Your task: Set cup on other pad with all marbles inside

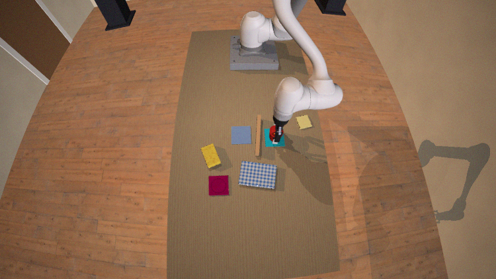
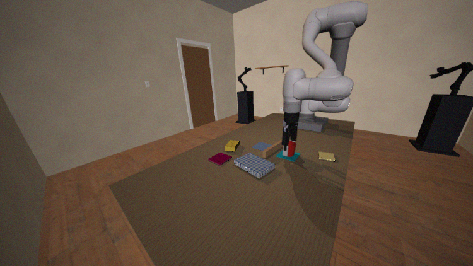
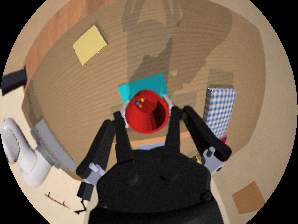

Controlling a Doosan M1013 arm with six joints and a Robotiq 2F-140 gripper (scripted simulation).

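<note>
Top cam is hanging high overhead, looking almost straight down with wide-angle bowing at the edges; arm base [image 1: 235,65] is sitting at frame top, brown mat [image 1: 215,225] running down the middle. Exterior cam is standing low off the mat's far end, facing back toward the arm base [image 2: 322,127] and the door [image 2: 198,86], mid-distance. Wrist cam is riding just behind the gripper [image 3: 148,137], fisheye, looking down past the fingers, very close. All three are sharing the teal pad [image 1: 279,141] [image 2: 288,157] [image 3: 136,90] and checkered block [image 1: 257,174] [image 2: 253,165] [image 3: 220,106]
</note>
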